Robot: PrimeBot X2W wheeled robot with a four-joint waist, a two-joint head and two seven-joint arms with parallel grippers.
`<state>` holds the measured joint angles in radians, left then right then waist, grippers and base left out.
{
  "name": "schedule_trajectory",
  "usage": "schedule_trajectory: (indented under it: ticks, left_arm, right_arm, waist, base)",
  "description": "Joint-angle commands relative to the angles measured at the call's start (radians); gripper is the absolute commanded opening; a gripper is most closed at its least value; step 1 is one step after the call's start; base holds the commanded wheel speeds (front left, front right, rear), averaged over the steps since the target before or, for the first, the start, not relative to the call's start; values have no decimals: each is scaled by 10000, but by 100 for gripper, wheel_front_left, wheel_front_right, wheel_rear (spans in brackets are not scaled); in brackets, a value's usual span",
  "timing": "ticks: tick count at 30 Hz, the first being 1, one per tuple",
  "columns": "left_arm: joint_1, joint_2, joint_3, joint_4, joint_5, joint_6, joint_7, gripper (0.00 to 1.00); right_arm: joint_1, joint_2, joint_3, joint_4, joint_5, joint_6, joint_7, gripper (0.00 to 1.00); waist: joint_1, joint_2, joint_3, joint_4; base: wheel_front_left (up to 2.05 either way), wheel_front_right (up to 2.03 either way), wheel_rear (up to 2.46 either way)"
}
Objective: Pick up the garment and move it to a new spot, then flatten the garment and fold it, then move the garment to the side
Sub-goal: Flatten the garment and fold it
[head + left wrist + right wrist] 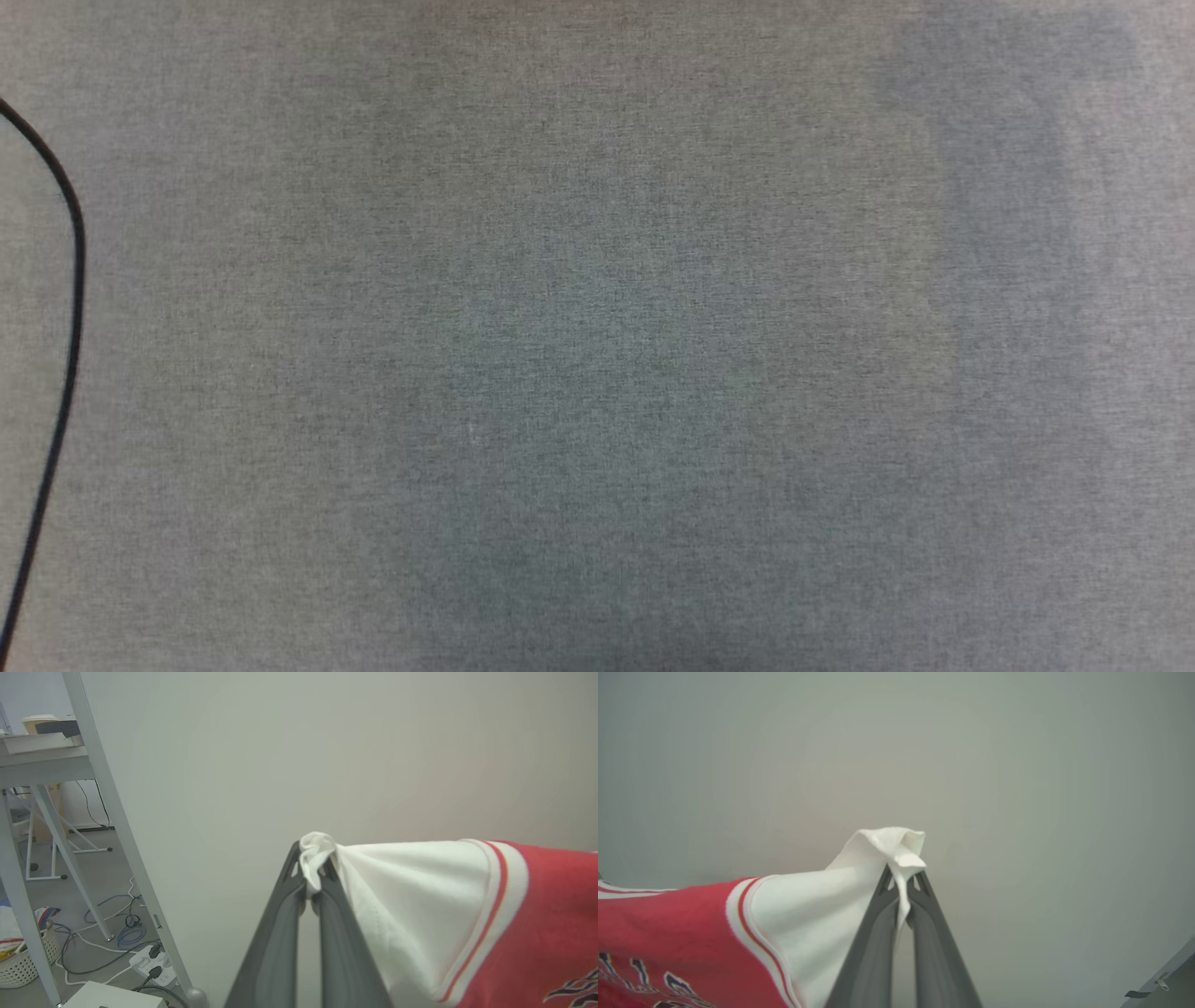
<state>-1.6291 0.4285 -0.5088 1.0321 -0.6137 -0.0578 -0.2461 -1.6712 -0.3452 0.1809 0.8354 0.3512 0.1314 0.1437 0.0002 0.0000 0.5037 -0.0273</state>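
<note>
Left gripper [312, 884] and right gripper [903, 891], fingers aimed at a pale wall [327, 742], each clamp the red T-shirt [551, 914] by a white sleeve, seemingly stretched between them.

Lab or workshop: bare wall [327, 742], metal-frame bench [42, 763], loose floor cables [125, 935], power strip [150, 962], grey cloth worktop [597, 336].

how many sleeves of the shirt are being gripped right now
2. One white sleeve is pinched in the left end effector, the other sleeve in the right end effector; none seems hidden.
</note>
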Motion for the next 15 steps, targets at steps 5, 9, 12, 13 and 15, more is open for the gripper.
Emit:
schedule_trajectory:
  ticks: [5, 9, 12, 13, 15]
  left_arm:
    - [1124, -326, 58, 378, -427, -365, -94, 0]
    - [2213, -594, 91, 465, -746, -558, -127, 0]
    - [3289, -849, 72, 405, -969, -646, -143, 0]
    - [3753, -957, 59, 342, -1080, -672, -146, 0]
    - [4609, -1131, 112, 211, -1387, -703, -150, 0]
  right_arm:
    - [1151, -77, 989, -96, 908, -7, -281, 0]
    - [2474, -281, 1723, -432, 1636, -7, -484, 0]
    - [3692, -438, 2086, -769, 2113, -7, -725, 0]
    - [4186, -494, 2175, -924, 2299, -7, -815, 0]
    - [5111, -652, 2262, -1195, 2605, -7, -952, 0]
  waist:
    - [-2, 0, 66, 177]
    - [-2, 0, -146, 289]
    - [-2, 0, -479, 372]
    - [-2, 0, -617, 394]
    - [-2, 0, -876, 456]
  base:
    - [0, 0, 0]
    - [0, 0, 0]
    - [0, 0, 0]
    - [0, 0, 0]
    - [0, 0, 0]
